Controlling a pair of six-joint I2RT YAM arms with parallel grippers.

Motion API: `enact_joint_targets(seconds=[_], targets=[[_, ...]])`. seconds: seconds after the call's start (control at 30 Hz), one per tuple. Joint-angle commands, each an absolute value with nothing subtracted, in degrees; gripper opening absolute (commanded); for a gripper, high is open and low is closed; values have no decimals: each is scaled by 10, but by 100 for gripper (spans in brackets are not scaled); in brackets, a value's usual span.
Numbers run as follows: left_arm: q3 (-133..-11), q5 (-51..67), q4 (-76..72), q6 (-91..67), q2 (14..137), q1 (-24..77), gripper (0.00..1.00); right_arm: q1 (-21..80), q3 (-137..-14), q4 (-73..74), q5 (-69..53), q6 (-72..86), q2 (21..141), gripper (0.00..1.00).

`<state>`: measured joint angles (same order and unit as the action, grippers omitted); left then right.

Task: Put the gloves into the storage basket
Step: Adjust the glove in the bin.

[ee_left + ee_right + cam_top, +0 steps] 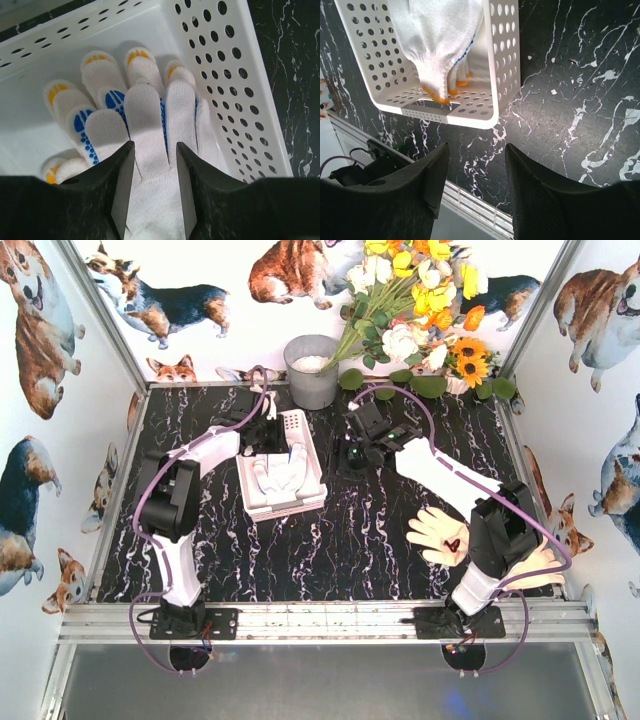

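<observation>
Grey bucket (pixel 312 372) just behind the storage basket (pixel 290 506), flowers (pixel 415 295) alongside.

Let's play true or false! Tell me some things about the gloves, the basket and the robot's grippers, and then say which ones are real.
1. White gloves lie inside the basket. True.
2. The right gripper is holding a glove. False: it is open and empty, above the table.
3. Beige gloves lie on the table, outside the basket. True.
4. The basket has solid walls. False: its walls are full of round holes.
</observation>
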<state>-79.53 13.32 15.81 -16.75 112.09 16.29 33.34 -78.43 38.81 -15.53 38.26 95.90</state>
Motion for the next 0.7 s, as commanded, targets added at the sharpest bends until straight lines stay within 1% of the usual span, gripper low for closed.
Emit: enact_joint_targets(seconds=[0.0, 0.1, 0.47, 0.67], targets=[[-814, 147, 130, -173, 1144, 166, 33, 329, -770, 352, -155, 391, 923, 50], [-815, 116, 132, -171, 1157, 160, 31, 326, -760, 350, -156, 394, 913, 50], [-800, 64, 141, -162, 1159, 141, 31, 311, -727, 350, -149, 395, 883, 50], [-798, 109, 123, -178, 1135, 142, 33, 306, -724, 350, -148, 397, 873, 50]])
